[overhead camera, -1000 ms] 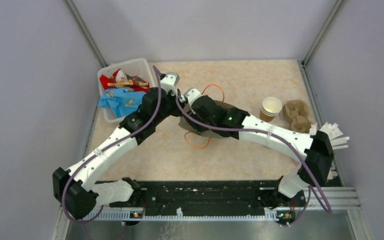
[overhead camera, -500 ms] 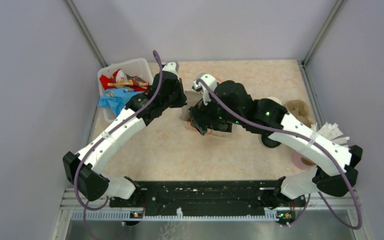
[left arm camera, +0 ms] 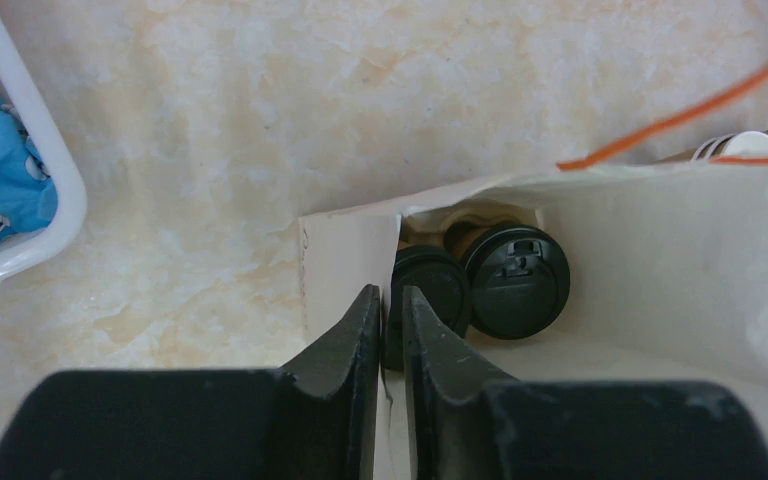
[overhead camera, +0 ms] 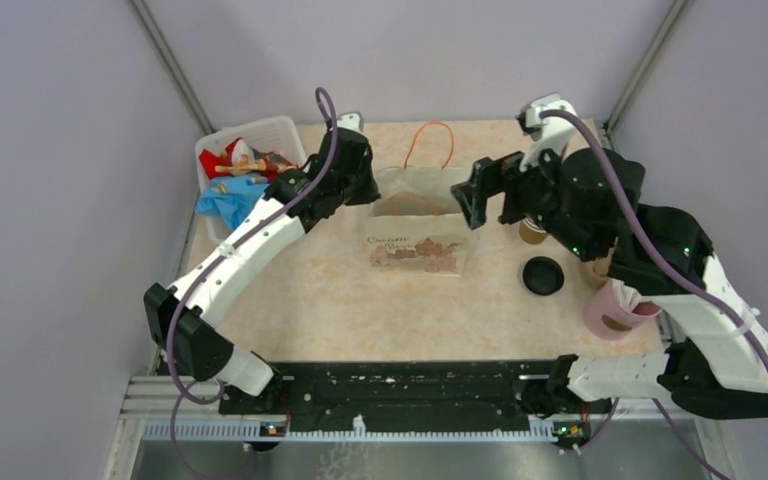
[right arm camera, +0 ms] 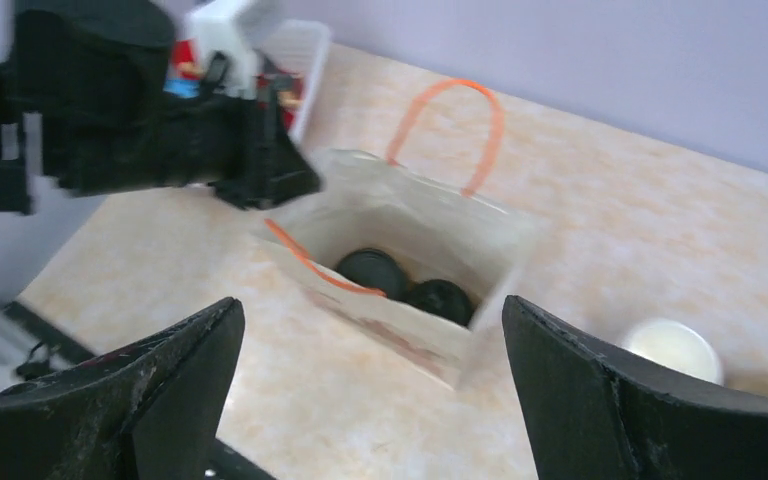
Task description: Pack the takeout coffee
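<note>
Cups (left arm camera: 515, 280) with black lids sit side by side inside the upright paper bag (overhead camera: 415, 245) at mid-table. Left gripper (left arm camera: 390, 305) is clamped on the bag's left wall. The right gripper (overhead camera: 472, 195) hangs spread wide just right of the bag.

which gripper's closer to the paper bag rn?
Left. The left gripper pinches the paper bag's left rim; the right gripper hangs open, apart, off its right side.

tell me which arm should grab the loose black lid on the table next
Right. The right claw is open and free, and the lid lies on that side. The left claw is shut on the rim of the paper bag.
</note>
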`<action>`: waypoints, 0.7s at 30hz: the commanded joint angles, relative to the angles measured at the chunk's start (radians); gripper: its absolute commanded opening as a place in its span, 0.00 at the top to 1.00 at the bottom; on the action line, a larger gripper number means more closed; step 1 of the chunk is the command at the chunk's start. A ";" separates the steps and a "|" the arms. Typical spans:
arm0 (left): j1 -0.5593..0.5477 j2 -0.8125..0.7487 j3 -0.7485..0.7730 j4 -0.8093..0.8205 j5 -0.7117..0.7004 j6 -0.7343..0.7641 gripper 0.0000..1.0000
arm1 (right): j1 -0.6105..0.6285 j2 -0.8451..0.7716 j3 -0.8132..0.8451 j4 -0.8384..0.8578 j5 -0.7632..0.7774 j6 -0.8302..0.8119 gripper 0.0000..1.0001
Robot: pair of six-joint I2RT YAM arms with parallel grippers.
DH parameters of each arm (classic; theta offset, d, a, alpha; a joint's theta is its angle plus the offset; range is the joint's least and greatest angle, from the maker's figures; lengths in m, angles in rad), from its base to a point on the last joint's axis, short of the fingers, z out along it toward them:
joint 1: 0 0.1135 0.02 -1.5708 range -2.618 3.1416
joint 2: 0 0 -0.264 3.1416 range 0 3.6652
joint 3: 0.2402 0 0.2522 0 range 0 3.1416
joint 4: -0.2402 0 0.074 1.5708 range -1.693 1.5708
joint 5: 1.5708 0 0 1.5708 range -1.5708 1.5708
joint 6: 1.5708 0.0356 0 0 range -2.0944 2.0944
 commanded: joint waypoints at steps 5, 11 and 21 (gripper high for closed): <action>0.016 0.002 0.149 -0.081 -0.068 0.003 0.48 | 0.008 -0.014 0.116 -0.310 0.384 0.050 0.01; 0.015 -0.107 0.223 -0.160 -0.077 0.054 0.21 | 0.008 -0.060 0.096 -0.433 0.314 0.162 0.01; 0.015 -0.385 0.164 -0.078 0.201 0.287 0.02 | -0.260 -0.112 -0.076 -0.601 0.324 0.391 0.01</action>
